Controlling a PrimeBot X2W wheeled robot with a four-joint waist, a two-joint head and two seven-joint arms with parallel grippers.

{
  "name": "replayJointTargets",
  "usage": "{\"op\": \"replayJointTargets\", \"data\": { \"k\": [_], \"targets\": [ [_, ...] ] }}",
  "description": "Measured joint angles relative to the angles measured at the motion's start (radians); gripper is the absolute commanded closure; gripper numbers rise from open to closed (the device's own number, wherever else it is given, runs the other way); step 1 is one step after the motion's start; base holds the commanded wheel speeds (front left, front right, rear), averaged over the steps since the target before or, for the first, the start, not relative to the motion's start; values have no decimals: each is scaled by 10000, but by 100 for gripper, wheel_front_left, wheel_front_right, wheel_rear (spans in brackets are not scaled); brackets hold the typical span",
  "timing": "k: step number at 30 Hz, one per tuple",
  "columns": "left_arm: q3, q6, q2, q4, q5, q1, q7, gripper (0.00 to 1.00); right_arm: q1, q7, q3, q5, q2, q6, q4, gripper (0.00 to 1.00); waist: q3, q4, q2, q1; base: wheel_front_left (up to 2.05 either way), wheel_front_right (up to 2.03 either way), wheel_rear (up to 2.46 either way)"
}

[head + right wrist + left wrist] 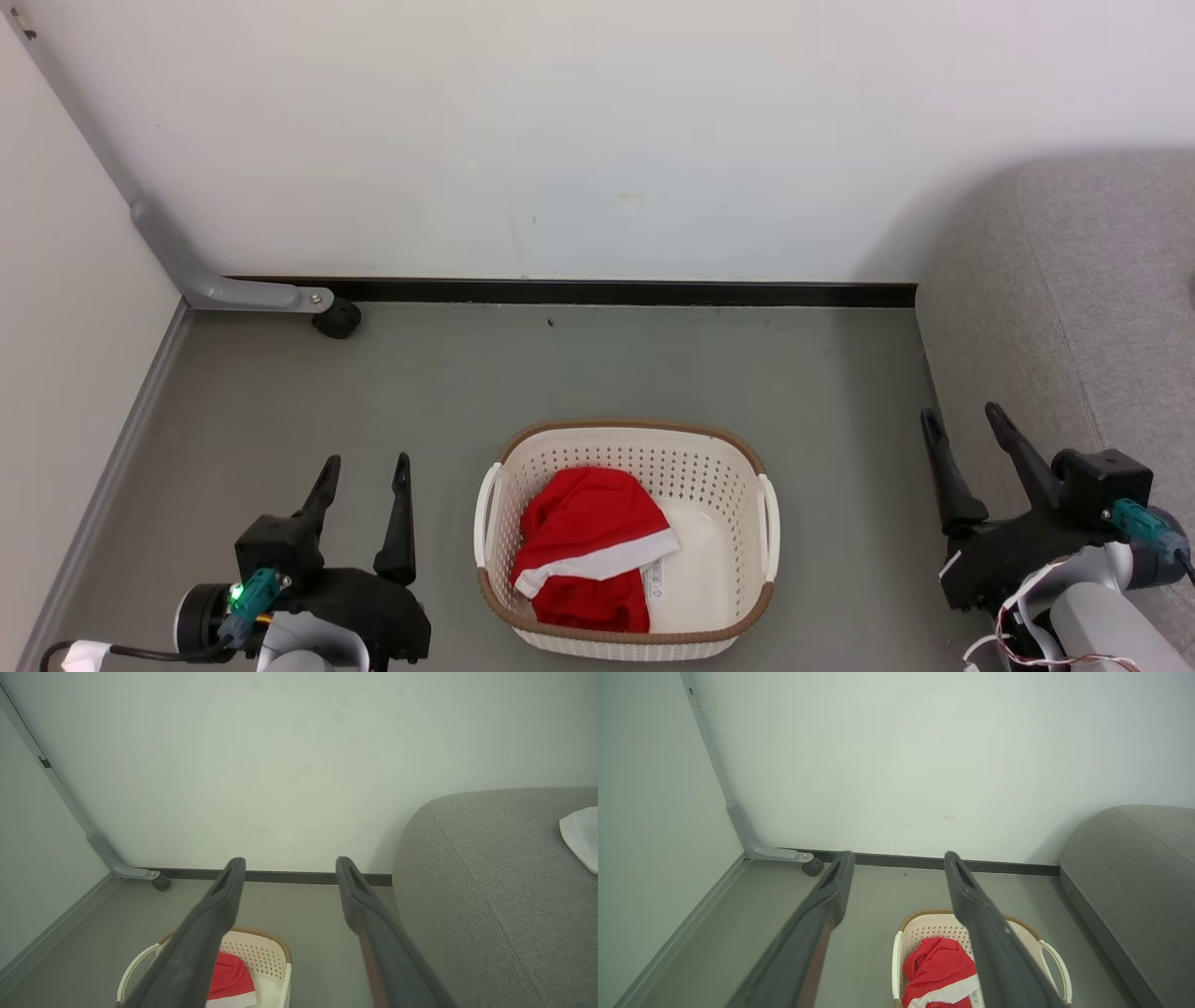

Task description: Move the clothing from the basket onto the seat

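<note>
Dark long-fingered left jaws and right jaws hang spread wide and empty, one at each side of the cream-white perforated plastic laundry basket (631, 427) on the grey floor (420, 392), likely poised to reach in. Crumpled red sports clothing (588, 537) with a white band lies inside, towards its left side, not yet lifted. Beyond on the right, the large light-grey fabric seat (1064, 299) stands against the white wall (597, 140), ready to receive it.
</note>
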Motion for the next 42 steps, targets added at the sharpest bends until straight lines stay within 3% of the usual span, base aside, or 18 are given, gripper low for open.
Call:
{"op": "replayJointTargets", "data": {
  "k": [22,42],
  "targets": [
    [372,69,-192,-742,454,539,0,0,378,0,-209,-240,54,-180,-899,0,30,-151,0,1,0,0,0],
    [-268,-261,-765,-755,675,225,0,0,-314,-2,-374,-644,-211,-163,-2293,0,1641,-282,1,2,0,0,0]
  ]
}}
